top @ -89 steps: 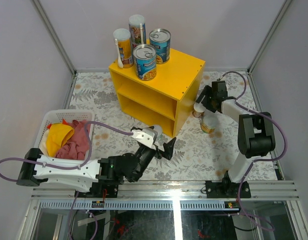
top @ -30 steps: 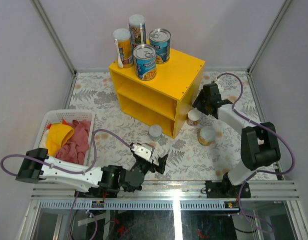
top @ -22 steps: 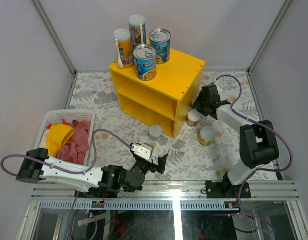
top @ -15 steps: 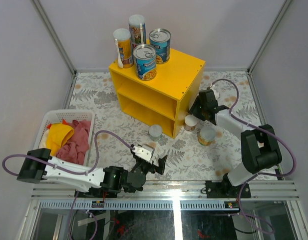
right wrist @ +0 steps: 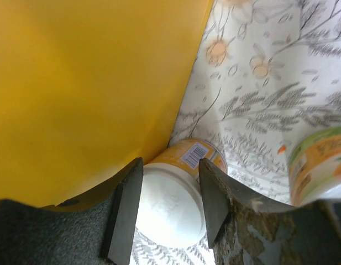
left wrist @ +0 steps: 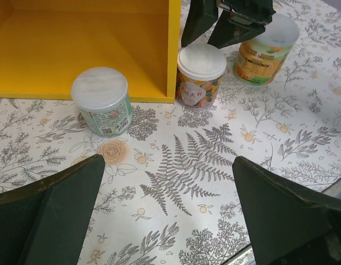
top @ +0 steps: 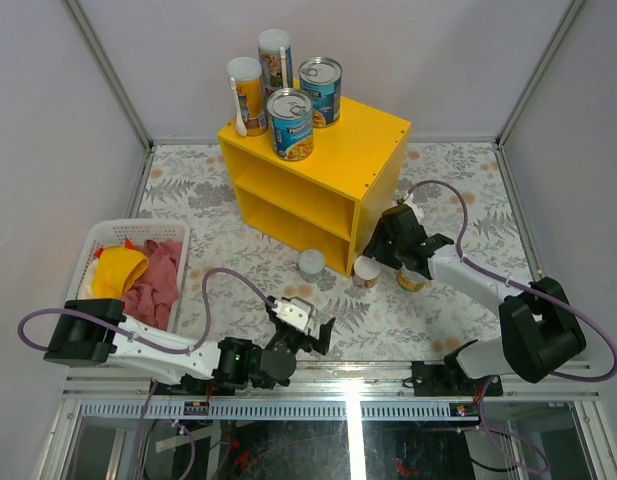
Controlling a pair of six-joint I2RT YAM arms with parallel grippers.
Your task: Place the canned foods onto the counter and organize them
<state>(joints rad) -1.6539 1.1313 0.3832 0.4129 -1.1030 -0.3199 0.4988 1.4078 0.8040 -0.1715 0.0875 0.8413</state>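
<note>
The yellow counter [top: 373, 135] [left wrist: 87, 49] [right wrist: 87, 83] carries two blue-labelled cans [top: 290, 123] and two tall tubes [top: 248, 95] on its top. My right gripper [top: 375, 252] [right wrist: 170, 171] is part shut behind a small orange can with a white lid [top: 365, 270] [left wrist: 200, 74] [right wrist: 170, 215], upright at the counter's near right corner. A second orange can [top: 412, 277] [left wrist: 264, 47] [right wrist: 319, 165] stands just right of it. A green-labelled, pale-lidded can [top: 311, 263] [left wrist: 101, 107] stands before the lower compartment. My left gripper [top: 310, 333] [left wrist: 170, 212] hangs open over bare floral cloth near the front edge.
A white laundry basket [top: 100, 237] with yellow and pink cloth stands at the left. Grey walls close in the table on three sides. A metal rail [top: 338, 385] runs along the near edge.
The right gripper has pushed the small orange can forward and left along the counter's side to its near corner. The left arm has drawn back toward the near edge, jaws still open.
</note>
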